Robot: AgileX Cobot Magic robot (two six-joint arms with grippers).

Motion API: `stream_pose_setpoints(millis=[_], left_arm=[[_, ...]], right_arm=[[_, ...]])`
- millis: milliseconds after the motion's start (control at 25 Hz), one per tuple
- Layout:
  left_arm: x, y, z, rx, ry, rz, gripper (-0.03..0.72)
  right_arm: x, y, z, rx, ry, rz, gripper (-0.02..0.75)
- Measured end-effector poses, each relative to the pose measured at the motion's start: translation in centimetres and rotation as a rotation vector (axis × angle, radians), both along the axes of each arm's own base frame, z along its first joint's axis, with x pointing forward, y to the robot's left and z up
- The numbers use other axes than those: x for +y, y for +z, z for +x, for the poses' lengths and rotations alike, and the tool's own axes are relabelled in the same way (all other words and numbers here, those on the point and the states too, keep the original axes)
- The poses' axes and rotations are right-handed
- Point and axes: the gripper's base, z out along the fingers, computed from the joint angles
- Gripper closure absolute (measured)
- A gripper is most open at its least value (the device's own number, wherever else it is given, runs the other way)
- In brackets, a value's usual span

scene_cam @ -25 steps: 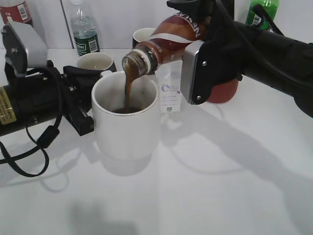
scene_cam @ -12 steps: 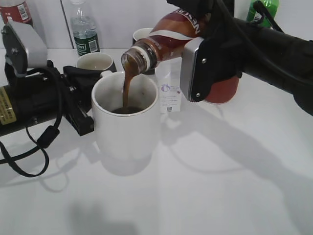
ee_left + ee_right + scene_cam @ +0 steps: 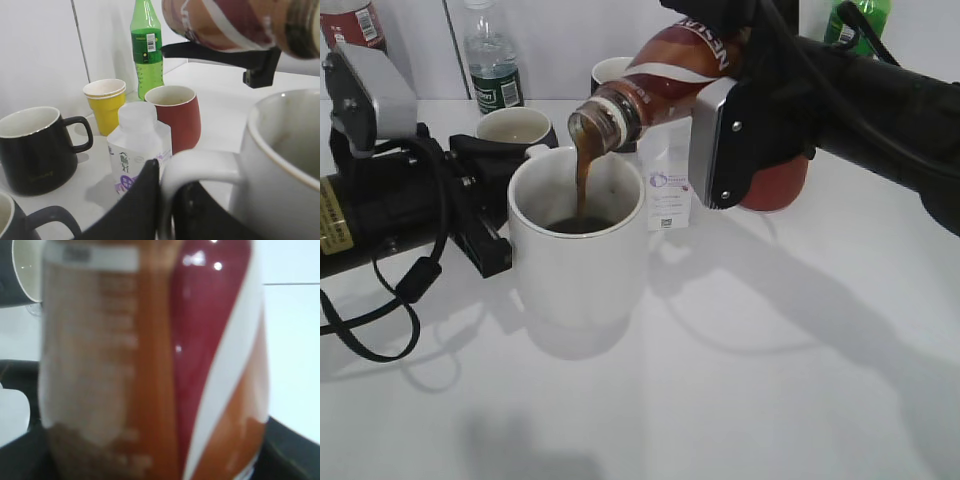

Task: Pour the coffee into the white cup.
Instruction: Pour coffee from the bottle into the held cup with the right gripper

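Red cup (image 3: pixel 173 117) beside milk bottle (image 3: pixel 137 145) (green bottle (image 3: pixel 147 47) behind)

coffee bottle (image 3: pixel 660 75), tilted w/ mouth toward 8 o'clock: white letters "nes…" upside down on its brown label, rest hidden by the arm. same bottle in right wrist view (image 3: pixel 150 360): print too blurred to read. small white bottle (image 3: pixel 137 150): purple logo + chinese characters, not legible; qr-type square low on its label in exterior view (image 3: pixel 667 190). green bottle (image 3: pixel 146 47) at 12 o'clock: barcode label, digits too small to read.
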Motion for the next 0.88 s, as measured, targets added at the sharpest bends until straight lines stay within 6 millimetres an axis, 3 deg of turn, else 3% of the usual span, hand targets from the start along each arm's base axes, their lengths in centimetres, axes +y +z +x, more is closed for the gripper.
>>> stream_pose_setpoints(millis=[880], left_arm=[[0.00,-0.01,0.00,0.000,0.000,0.001,0.636]], right_arm=[[0.00,0.01,0.00,-0.013,0.000,-0.011,0.211]])
